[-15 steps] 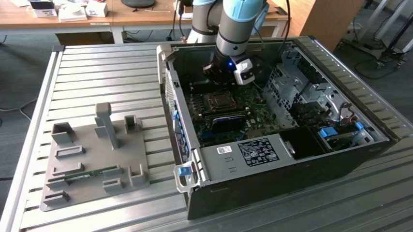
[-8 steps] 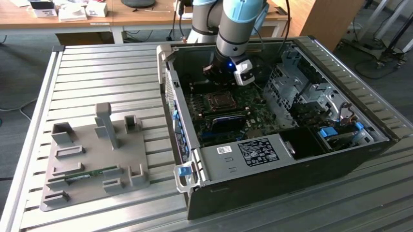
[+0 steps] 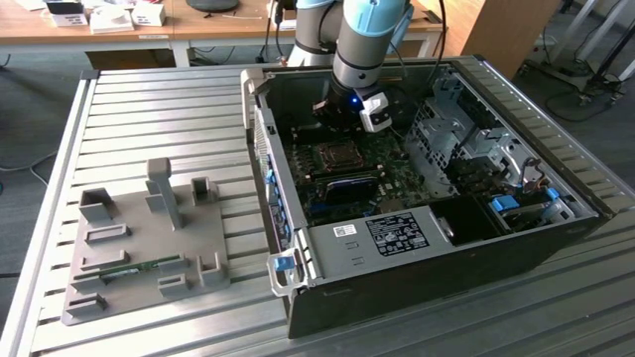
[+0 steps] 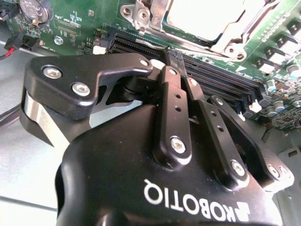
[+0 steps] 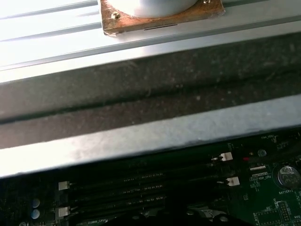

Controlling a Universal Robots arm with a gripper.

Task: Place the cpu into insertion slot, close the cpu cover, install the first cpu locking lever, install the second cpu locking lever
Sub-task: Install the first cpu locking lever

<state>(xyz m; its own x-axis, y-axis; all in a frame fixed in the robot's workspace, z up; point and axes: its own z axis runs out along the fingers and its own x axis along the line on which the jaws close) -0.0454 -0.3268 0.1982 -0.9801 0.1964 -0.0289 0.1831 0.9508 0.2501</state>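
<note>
While my arm (image 3: 369, 37) reaches into the open computer case (image 3: 417, 286) on the counter (image 3: 159, 111), my fingers (image 4: 172, 66) are closed together with nothing between them, just beside the socket (image 3: 337, 158). The cpu (image 4: 202, 13) lies in this socket on the green board (image 4: 80, 28), and the cpu cover (image 4: 235, 34) lies flat around its face

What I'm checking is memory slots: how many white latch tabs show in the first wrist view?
4. One tab and a second at one end of the slots; a third and fourth at the end nearer the coin cell. Others may be hidden.
</note>
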